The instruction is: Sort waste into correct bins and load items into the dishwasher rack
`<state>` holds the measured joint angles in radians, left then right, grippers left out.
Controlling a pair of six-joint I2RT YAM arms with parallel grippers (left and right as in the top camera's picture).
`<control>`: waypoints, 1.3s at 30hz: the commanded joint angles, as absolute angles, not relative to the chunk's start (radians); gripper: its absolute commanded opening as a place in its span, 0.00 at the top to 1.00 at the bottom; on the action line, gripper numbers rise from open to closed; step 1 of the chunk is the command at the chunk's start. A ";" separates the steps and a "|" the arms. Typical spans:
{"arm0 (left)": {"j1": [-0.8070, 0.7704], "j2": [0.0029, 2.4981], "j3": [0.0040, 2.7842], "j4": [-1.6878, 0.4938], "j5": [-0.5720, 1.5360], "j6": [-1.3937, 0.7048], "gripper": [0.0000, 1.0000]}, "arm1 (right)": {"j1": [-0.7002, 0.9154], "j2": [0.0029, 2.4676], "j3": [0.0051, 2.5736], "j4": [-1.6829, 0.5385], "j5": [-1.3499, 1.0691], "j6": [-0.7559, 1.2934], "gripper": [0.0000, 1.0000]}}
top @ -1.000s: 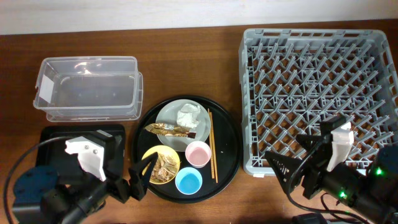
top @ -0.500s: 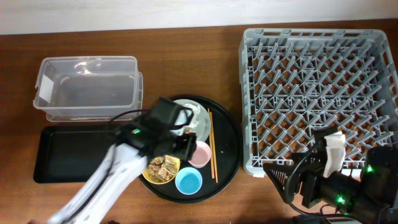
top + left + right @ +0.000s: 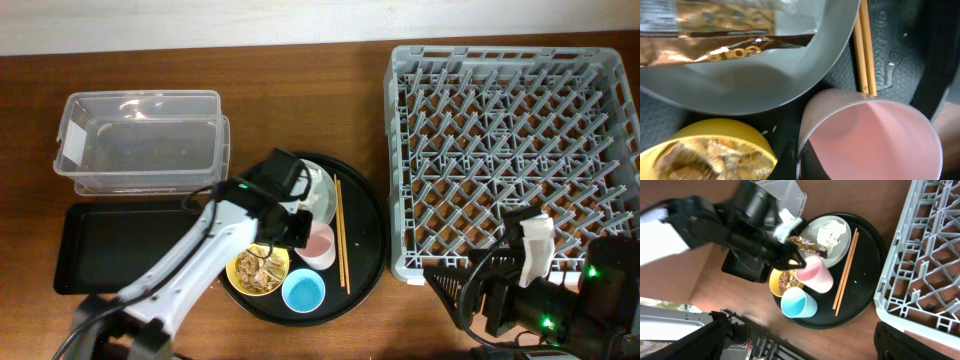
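On the round black tray (image 3: 365,255), my left gripper (image 3: 300,233) is shut on the left rim of the small pink cup (image 3: 320,246). In the left wrist view one finger is inside the pink cup (image 3: 875,142) and one outside. Beside it stand the yellow bowl (image 3: 258,271) of beige scraps, the blue cup (image 3: 303,292), and the grey-green plate (image 3: 770,80) carrying the brown-and-gold wrapper (image 3: 715,35) and the white tissue (image 3: 832,232). The chopsticks (image 3: 340,235) lie right of the cup. My right gripper (image 3: 470,292) hangs open at the front right, by the dishwasher rack (image 3: 515,150).
The clear tub (image 3: 140,140) stands at the back left, with the shallow black rectangular tray (image 3: 100,250) in front of it. My left arm (image 3: 190,265) crosses over that tray's right end. The rack's near corner is close to my right arm.
My left arm swung from the front left onto the round tray and its gripper shut on the pink cup's rim. The right arm drew back slightly.
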<state>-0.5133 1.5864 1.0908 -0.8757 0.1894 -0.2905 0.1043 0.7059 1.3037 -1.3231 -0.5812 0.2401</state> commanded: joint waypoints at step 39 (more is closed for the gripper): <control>-0.175 1.262 1.156 -0.943 0.817 -0.059 0.29 | 0.026 0.817 1.187 -1.217 -0.344 0.208 0.55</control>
